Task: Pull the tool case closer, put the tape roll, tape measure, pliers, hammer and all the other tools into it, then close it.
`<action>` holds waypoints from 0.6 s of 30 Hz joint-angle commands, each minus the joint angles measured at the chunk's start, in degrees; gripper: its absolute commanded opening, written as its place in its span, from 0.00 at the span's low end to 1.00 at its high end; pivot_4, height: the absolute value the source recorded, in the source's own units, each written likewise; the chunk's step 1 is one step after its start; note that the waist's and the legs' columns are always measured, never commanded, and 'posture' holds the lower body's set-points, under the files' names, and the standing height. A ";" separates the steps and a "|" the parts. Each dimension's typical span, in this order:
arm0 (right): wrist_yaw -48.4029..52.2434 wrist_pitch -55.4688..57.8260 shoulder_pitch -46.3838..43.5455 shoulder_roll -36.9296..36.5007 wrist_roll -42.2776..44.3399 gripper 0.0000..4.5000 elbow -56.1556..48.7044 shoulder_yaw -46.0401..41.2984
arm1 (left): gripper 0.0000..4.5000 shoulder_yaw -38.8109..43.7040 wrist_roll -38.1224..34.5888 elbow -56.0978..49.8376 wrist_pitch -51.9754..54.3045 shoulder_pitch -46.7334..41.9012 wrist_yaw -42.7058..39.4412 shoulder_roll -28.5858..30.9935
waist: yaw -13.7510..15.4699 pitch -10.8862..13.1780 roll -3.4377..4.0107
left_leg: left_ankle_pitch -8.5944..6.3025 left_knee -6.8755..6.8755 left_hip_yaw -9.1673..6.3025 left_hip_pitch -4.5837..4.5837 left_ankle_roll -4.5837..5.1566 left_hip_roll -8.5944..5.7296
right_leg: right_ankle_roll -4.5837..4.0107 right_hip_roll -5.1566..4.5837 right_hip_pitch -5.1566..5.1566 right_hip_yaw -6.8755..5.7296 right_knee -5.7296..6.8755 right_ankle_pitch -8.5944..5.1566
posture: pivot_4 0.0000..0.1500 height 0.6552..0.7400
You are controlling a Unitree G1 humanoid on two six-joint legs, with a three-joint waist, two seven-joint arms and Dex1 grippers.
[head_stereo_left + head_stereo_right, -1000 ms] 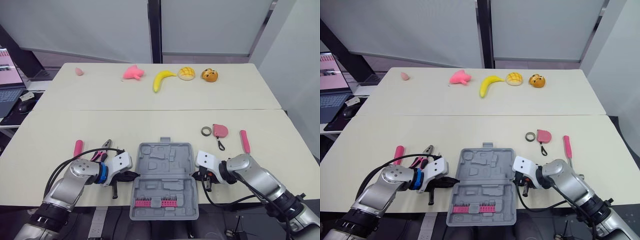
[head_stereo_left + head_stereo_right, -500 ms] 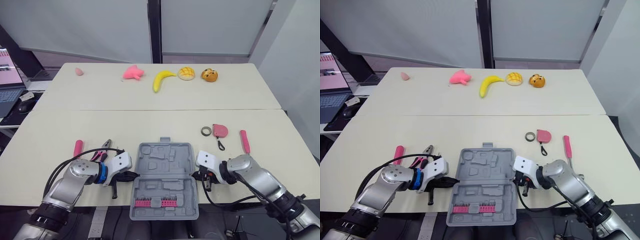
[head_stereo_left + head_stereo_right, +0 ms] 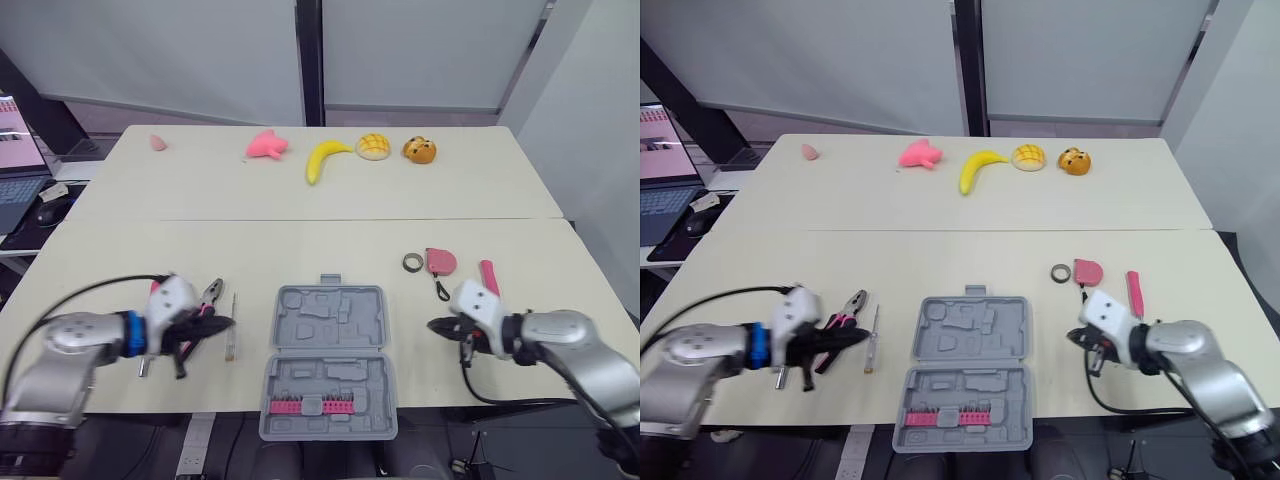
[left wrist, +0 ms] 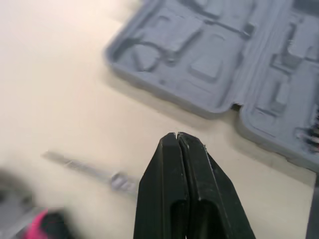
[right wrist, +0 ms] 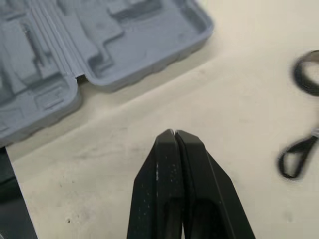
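Observation:
The grey tool case [image 3: 328, 360] lies open at the front middle of the table, with a row of pink bits [image 3: 310, 405] in its near half. My left gripper [image 3: 222, 323] is shut and empty, left of the case, beside the pink-handled pliers [image 3: 207, 296] and a thin screwdriver [image 3: 232, 328]. My right gripper [image 3: 433, 326] is shut and empty, right of the case and apart from it. Behind it lie the tape roll [image 3: 411, 262], the pink tape measure [image 3: 440, 261] and a pink-handled tool [image 3: 488, 275]. In the wrist views both pairs of fingertips [image 4: 177, 137] [image 5: 174, 134] are pressed together over bare table.
A banana [image 3: 322, 158], two buns [image 3: 373, 146] and pink toys [image 3: 266, 145] sit on the far table. A laptop [image 3: 18, 170] stands off to the left. The case's near half overhangs the table's front edge. Another pink handle [image 3: 154, 288] peeks out by my left arm.
Both arms have drawn outward from the case's sides, the left one to the left, the right one to the right. The thin screwdriver now shows left of the case.

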 commanded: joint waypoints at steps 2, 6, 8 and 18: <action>-0.03 -3.10 4.34 -3.25 2.47 0.00 -1.83 -12.48 | 0.13 11.22 -3.22 7.07 0.96 3.23 2.02 1.98 | -0.01 0.00 0.00 | 0.00 -0.01 0.01 0.02 0.00 0.00 | 0.00 0.00 0.05 -0.01 -0.12 0.00 | 1.00 0.83; 0.65 -6.42 5.97 -4.83 3.70 0.18 1.11 -19.16 | 0.40 17.35 -3.13 15.40 -0.93 8.13 1.39 3.82 | -0.19 -0.01 -0.01 | 0.00 -0.02 0.09 0.02 0.01 0.03 | -0.02 0.00 0.04 0.04 -0.19 0.02 | 1.00 0.83; 1.94 -8.85 7.54 -6.39 3.12 0.28 2.88 -21.21 | 0.54 19.60 -3.03 19.21 -0.99 10.35 1.59 4.48 | -0.10 0.00 -0.01 | 0.00 -0.04 0.09 0.03 0.00 0.03 | -0.03 0.01 0.04 0.04 -0.19 0.01 | 1.00 0.83; 4.34 -9.96 14.58 -8.23 5.05 0.76 6.72 -27.23 | 1.00 22.41 -4.14 18.05 -2.18 16.07 1.50 2.73 | 0.81 -0.06 -0.10 | -0.01 -0.05 0.10 0.03 0.00 0.03 | -0.02 -0.02 0.07 0.03 -0.23 0.00 | 1.00 0.83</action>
